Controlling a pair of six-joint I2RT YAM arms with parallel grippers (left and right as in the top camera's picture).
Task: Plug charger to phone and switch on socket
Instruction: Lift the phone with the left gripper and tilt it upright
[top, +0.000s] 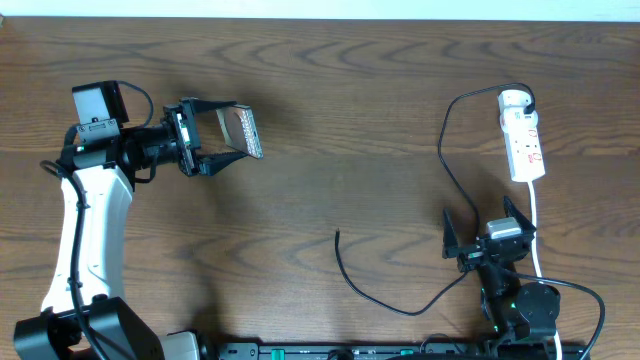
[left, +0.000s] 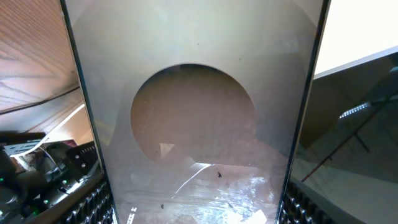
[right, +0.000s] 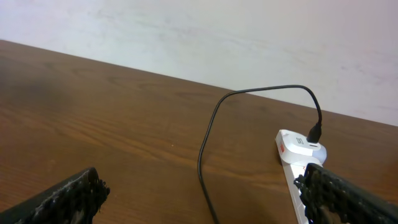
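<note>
1. The left arm (top: 85, 235), at the left of the overhead frame, is a long white link with black joints at both ends and a thin black cable along it.
2. A boxy black-and-grey joint motor of the left arm with a pale label sits at upper left.
3. The left gripper (top: 240, 130) is black with two flat, angular fingers; its pads (left: 93, 205) are black and ribbed.
4. The right arm (top: 520, 300), at lower right, is black and compact, with small green lights and looping black cables.
5. The right gripper (top: 478, 215) has black triangular fingers beside a grey block; its pads (right: 68, 199) are rough and black.
</note>
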